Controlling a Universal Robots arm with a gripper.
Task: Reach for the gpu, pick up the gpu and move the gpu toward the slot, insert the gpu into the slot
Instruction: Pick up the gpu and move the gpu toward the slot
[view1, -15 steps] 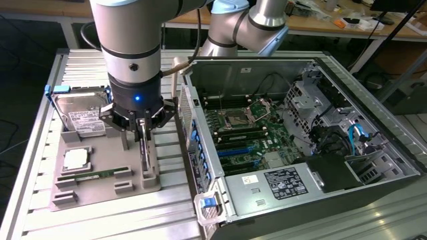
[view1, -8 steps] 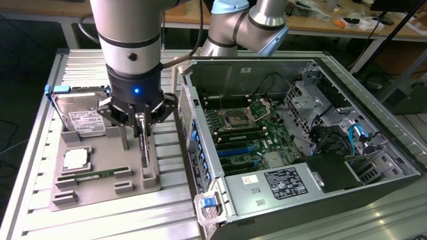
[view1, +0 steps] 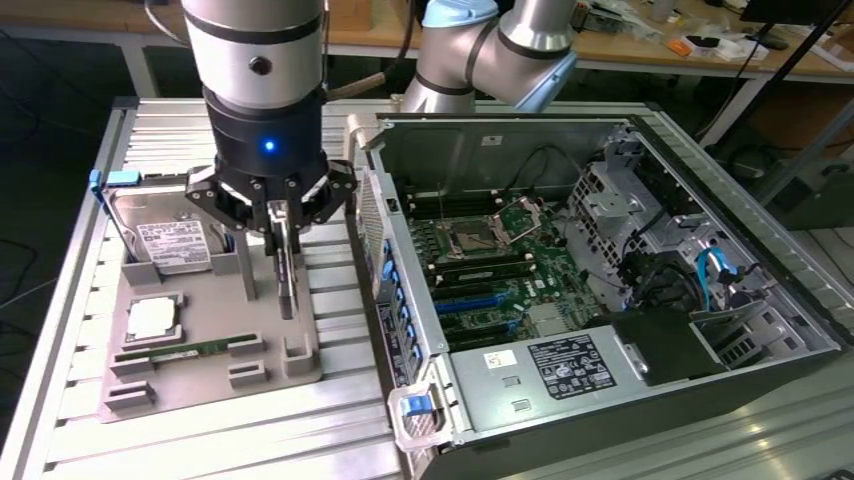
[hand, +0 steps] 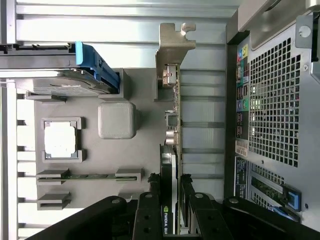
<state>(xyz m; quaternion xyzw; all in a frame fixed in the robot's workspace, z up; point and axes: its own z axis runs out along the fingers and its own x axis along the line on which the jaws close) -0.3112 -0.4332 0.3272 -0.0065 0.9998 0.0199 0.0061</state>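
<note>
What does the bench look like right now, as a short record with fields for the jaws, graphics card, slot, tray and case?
jaws: closed from above on the graphics card, one on each face
graphics card: edge-on over the grey tray, its metal bracket at the end away from the jaws
slot: long blue strip on the board, nothing in it
tray: also carries a hard drive, a processor chip and a memory stick
case: open computer case, on the exterior view's right of the tray
</note>
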